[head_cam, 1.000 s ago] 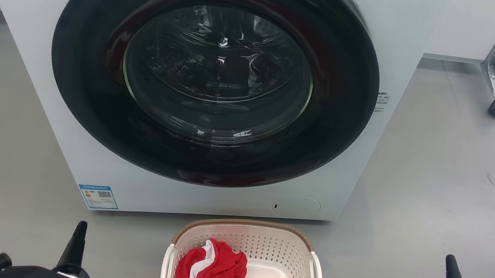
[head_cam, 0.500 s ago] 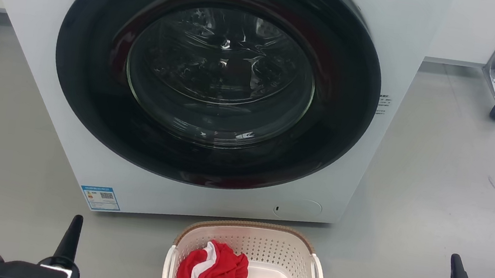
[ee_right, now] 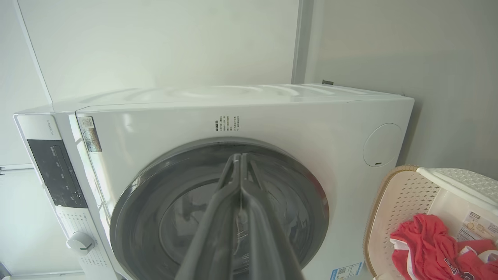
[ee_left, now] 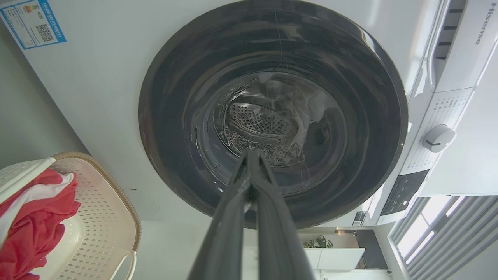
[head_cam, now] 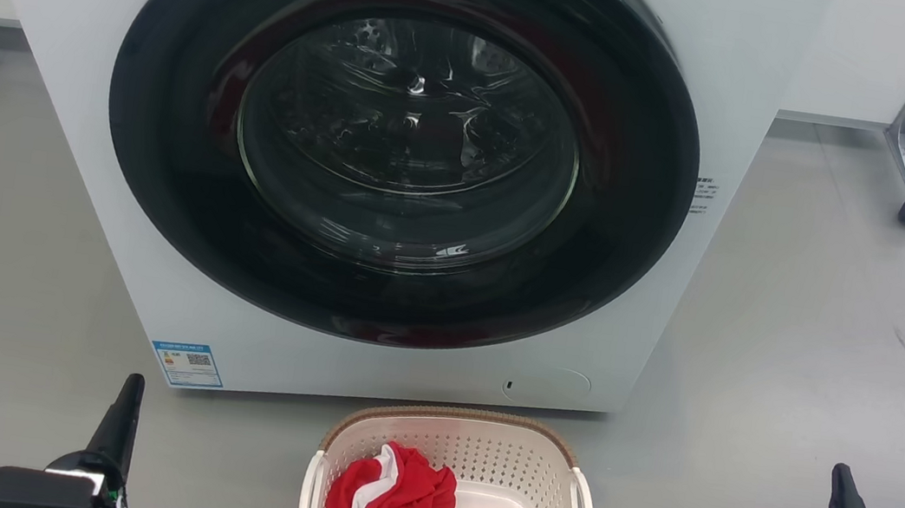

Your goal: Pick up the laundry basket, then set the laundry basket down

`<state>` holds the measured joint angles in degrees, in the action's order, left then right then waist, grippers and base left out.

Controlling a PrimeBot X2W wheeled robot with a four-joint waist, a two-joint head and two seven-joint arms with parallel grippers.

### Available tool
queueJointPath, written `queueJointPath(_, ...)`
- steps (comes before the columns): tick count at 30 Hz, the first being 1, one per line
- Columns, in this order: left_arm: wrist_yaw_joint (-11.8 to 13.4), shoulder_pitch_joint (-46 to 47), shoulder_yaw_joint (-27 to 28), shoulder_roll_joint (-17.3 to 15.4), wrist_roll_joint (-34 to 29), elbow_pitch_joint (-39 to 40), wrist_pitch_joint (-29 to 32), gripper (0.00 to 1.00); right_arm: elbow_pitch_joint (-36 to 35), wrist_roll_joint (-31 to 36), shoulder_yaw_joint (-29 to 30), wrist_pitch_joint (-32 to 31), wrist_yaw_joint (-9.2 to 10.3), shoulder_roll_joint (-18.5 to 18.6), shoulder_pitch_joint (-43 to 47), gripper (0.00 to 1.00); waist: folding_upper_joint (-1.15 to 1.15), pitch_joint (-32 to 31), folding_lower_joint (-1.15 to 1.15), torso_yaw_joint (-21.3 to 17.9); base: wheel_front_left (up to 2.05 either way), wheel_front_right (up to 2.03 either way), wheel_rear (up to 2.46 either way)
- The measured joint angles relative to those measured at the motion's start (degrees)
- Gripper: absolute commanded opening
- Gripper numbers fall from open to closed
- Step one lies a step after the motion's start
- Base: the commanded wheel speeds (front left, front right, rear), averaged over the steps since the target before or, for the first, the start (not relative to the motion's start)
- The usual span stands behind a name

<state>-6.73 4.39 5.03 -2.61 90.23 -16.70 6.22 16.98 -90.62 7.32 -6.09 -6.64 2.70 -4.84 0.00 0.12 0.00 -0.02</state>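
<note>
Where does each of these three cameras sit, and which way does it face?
Head view: on the head, looking forward and down at the washing machine and laundry basket; left fingers lower left, right fingers lower right.
Left wrist view: on the left wrist, facing the washing machine along its own closed fingers.
Right wrist view: likewise, right wrist.
Shared: all show machine and basket.

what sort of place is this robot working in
Most likely a laundry area, possibly a test set-up: a white front-loading washing machine stands on a grey floor, and a laundry basket holding a red and white garment sits just in front of it.
</note>
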Motion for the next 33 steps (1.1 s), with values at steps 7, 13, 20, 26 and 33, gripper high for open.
queueJointPath(7,-0.3,0.1,0.2,0.1,1.5,-0.2,0.3,0.00,0.1,-0.8,0.3,-0.4,-0.25,-0.2,-0.4,0.00,0.00,0.0,0.00,0.0,0.00,0.00,0.00)
queueJointPath(13,-0.3,0.1,0.2,0.1,1.5,-0.2,0.3,0.00,0.1,-0.8,0.3,-0.4,-0.25,-0.2,-0.4,0.00,0.00,0.0,0.00,0.0,0.00,0.00,0.00)
queueJointPath(20,-0.3,0.1,0.2,0.1,1.5,-0.2,0.3,0.00,0.1,-0.8,0.3,-0.4,-0.25,-0.2,-0.4,0.00,0.00,0.0,0.00,0.0,0.00,0.00,0.00)
queueJointPath(26,-0.3,0.1,0.2,0.1,1.5,-0.2,0.3,0.00,0.1,-0.8,0.3,-0.4,-0.25,-0.2,-0.4,0.00,0.00,0.0,0.00,0.0,0.00,0.00,0.00)
queueJointPath(33,-0.3,0.1,0.2,0.1,1.5,-0.2,0.3,0.00,0.1,-0.8,0.3,-0.4,-0.25,-0.2,-0.4,0.00,0.00,0.0,0.00,0.0,0.00,0.00,0.00)
